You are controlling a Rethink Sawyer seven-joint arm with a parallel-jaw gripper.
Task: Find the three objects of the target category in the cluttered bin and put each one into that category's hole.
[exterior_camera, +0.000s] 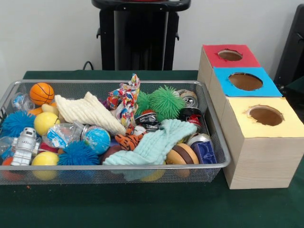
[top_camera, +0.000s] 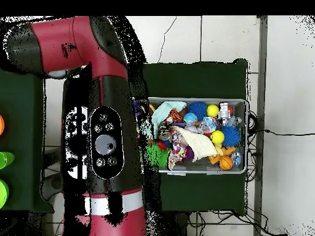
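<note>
The wire mesh bin [exterior_camera: 114, 166] stands on the green table, full of toys and cloths; it also shows in the overhead view [top_camera: 246, 138]. One printed rag [exterior_camera: 124, 100] with red, blue and yellow patches stands up near the bin's middle back, and shows from above [top_camera: 177, 145]. I see no other printed rags; they may lie under the clutter. The round hole [exterior_camera: 265, 115] in the yellow-topped wooden box is to the bin's right, nearest the camera. The gripper shows in neither view; only the red and black arm [top_camera: 101, 123] shows overhead, covering the boxes.
A cream cloth [exterior_camera: 88, 111] and a mint-green cloth [exterior_camera: 156, 142] lie over the toys. A basketball [exterior_camera: 42, 93], a green spiky ball [exterior_camera: 166, 102], a globe ball [exterior_camera: 97, 138] and cans fill the bin. The blue-topped box [exterior_camera: 244, 81] and the red-topped box [exterior_camera: 230, 55] stand behind the yellow one.
</note>
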